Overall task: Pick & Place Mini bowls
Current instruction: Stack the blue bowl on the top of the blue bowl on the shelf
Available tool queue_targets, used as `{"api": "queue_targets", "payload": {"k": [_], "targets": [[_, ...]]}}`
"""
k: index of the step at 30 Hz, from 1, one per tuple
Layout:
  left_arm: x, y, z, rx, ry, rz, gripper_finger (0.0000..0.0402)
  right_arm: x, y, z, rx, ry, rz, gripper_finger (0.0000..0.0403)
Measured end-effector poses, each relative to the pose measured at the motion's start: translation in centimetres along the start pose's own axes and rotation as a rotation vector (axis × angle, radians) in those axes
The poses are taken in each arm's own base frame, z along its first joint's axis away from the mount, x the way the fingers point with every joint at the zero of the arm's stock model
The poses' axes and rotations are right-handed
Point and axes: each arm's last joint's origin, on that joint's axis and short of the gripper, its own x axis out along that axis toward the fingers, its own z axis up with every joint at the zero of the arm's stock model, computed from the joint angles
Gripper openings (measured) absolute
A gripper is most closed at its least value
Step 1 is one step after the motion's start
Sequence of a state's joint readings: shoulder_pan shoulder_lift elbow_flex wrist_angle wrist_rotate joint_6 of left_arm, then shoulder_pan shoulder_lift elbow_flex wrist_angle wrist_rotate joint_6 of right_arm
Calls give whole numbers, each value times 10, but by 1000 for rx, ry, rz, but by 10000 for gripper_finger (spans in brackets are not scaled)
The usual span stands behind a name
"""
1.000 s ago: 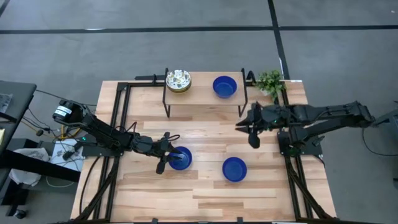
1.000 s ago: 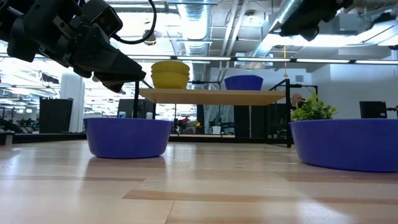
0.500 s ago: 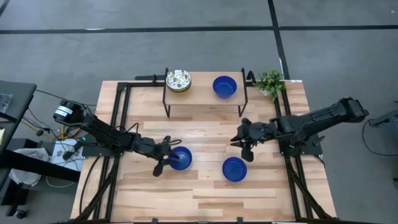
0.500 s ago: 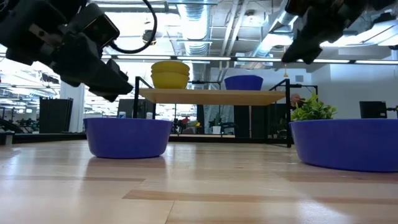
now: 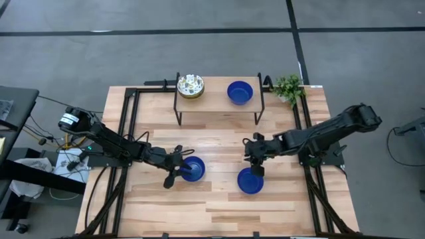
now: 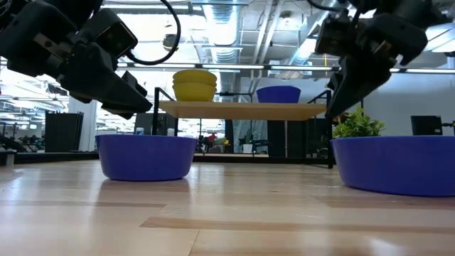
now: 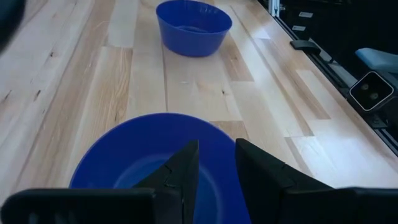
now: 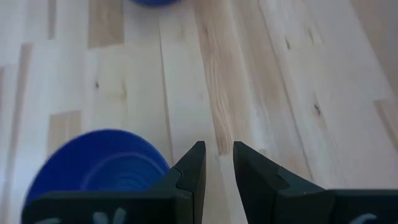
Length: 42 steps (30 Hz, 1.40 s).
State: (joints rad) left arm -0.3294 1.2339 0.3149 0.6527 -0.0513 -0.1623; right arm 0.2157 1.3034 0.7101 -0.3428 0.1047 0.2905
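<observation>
Left gripper (image 5: 174,170), fingers nearly together and holding nothing, hangs over the near rim of a blue bowl (image 5: 193,168) on the table (image 5: 219,206). Right gripper (image 5: 256,159), likewise narrowly parted and empty, hovers beside a second blue bowl (image 5: 250,181). Another blue bowl (image 5: 240,92) and a patterned bowl (image 5: 190,85) sit on the raised shelf (image 5: 216,99).
</observation>
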Motion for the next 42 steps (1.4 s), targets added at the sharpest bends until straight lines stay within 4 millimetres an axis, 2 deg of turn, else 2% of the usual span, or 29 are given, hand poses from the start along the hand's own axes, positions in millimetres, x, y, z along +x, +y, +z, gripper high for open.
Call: {"api": "queue_targets", "payload": {"k": [5, 17, 21, 30, 42], "targets": [[0, 0, 0, 0, -3, 0, 104, 6, 0, -2, -3, 24, -7, 72], [0, 0, 1, 0, -10, -2, 104, 4, 2, -1, -33, 21, 41, 72], [0, 0, 1, 0, -11, -2, 104, 3, 10, -2, -105, 21, 121, 72], [0, 0, 1, 0, -14, -2, 104, 0, 28, -8, -172, 24, 168, 72], [0, 0, 2, 0, -21, -3, 104, 2, 30, -13, -99, 78, 154, 72]]}}
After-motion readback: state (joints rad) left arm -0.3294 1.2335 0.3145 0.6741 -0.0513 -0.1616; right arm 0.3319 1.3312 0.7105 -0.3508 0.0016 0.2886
